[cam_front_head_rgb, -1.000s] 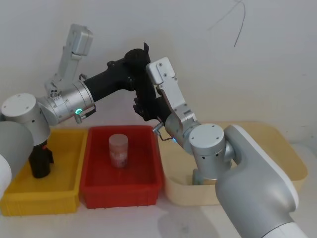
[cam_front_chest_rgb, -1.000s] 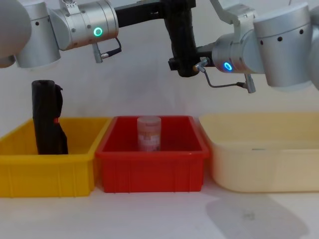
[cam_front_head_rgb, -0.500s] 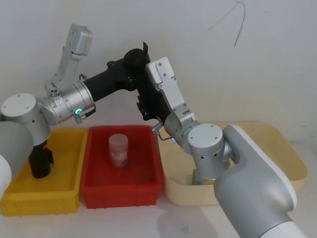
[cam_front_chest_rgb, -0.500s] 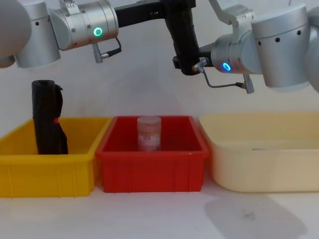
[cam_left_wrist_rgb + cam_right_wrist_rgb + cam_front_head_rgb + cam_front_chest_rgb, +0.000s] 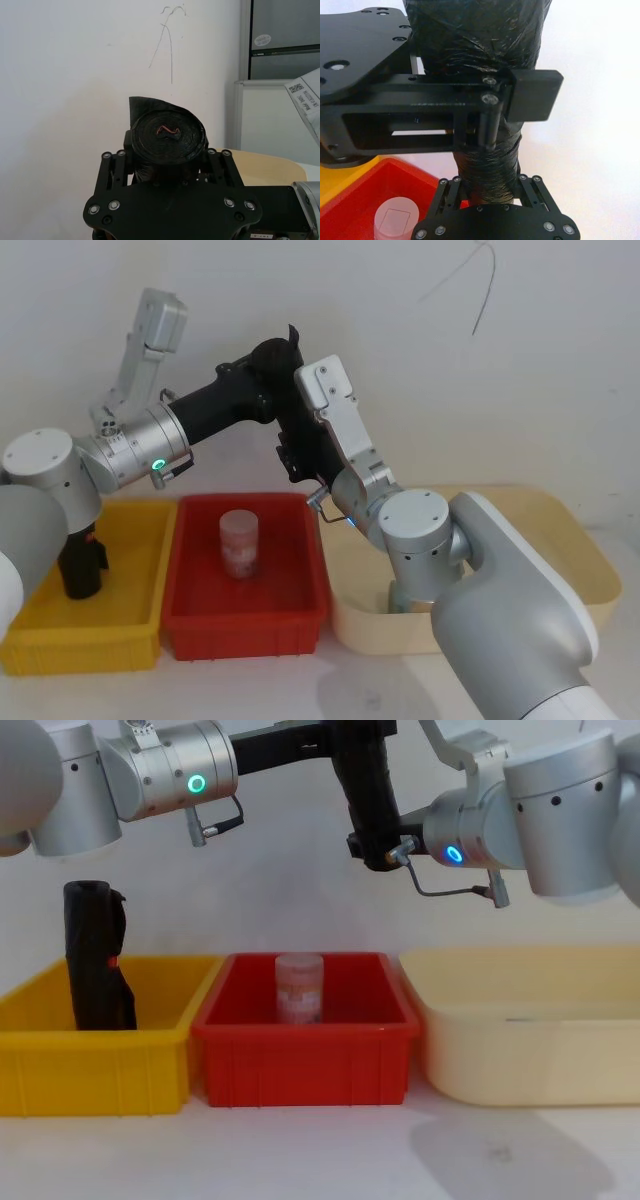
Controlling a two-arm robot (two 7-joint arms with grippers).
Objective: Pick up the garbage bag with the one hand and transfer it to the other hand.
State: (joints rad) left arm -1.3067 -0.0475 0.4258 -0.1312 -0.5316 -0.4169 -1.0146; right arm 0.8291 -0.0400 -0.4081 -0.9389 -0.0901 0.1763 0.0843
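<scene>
Head view, surface and room: a white table (image 5: 380, 695) against a plain white wall (image 5: 520, 370); on it a yellow bin (image 5: 130, 630), a red bin (image 5: 245, 615) and a cream tub (image 5: 575, 540) in a row.
Head view, bag: the garbage bag (image 5: 285, 405) hangs upright in the air above the red bin's far edge, largely hidden by both arms.
Head view, around: a pale jar (image 5: 239, 543) stands in the red bin; a second black roll (image 5: 80, 565) stands in the yellow bin.
Left wrist view: the left gripper (image 5: 170, 172) has its fingers opening around the bag's upper end, the rolled top facing the camera; a grey cabinet (image 5: 285, 40) stands beyond the wall.
Right wrist view: the right gripper (image 5: 489, 192) has its fingers on either side of the bag's lower part, touching it; the left gripper's black frame crosses in front of the bag higher up.
Chest view: the green-lit arm (image 5: 160, 775) and the blue-lit arm (image 5: 520, 810) meet at the bag, well above the bins.
</scene>
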